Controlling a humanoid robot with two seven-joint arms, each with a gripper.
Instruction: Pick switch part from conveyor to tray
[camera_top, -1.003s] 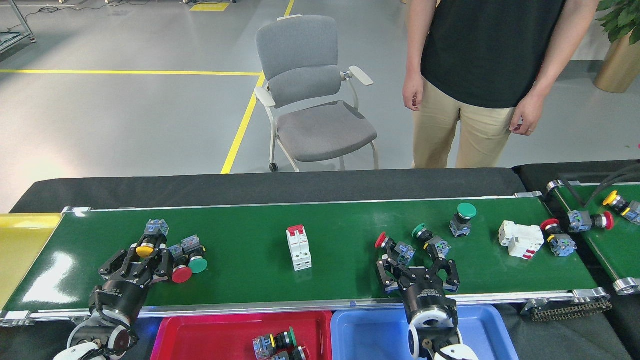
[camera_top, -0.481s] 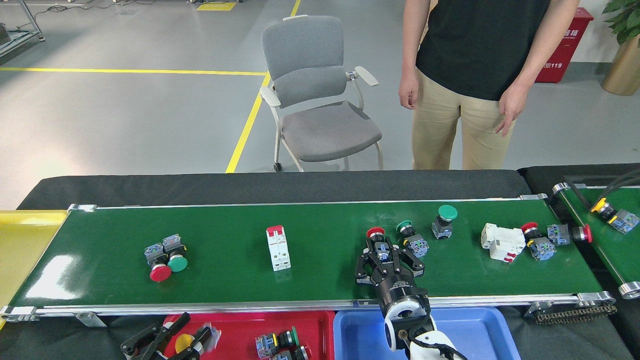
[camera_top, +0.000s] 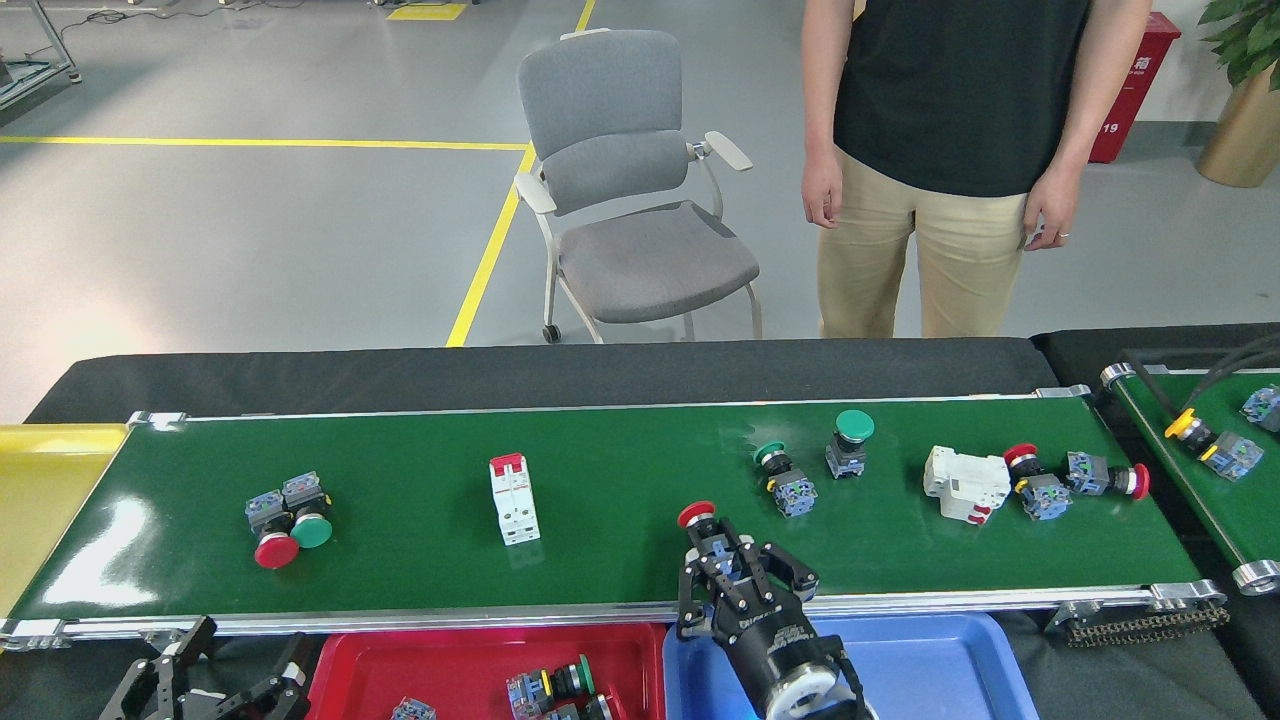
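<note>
Red-capped switch part (camera_top: 708, 530) clamped in right end effector (camera_top: 738, 575), fingers closed around it, above near rail of conveyor (camera_top: 620, 470), beside blue tray (camera_top: 940, 665). Left end effector (camera_top: 215, 675) spread wide, holding nothing, low beside red tray (camera_top: 470, 665). Breaker (camera_top: 513, 498) upright mid-belt; red and green pair (camera_top: 285, 512) further left.

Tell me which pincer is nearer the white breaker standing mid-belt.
Right. The right pincer, shut on a red-capped switch, sits to the right of the breaker at the belt's near edge. The left pincer is off the belt, low at the left, farther away.
</note>
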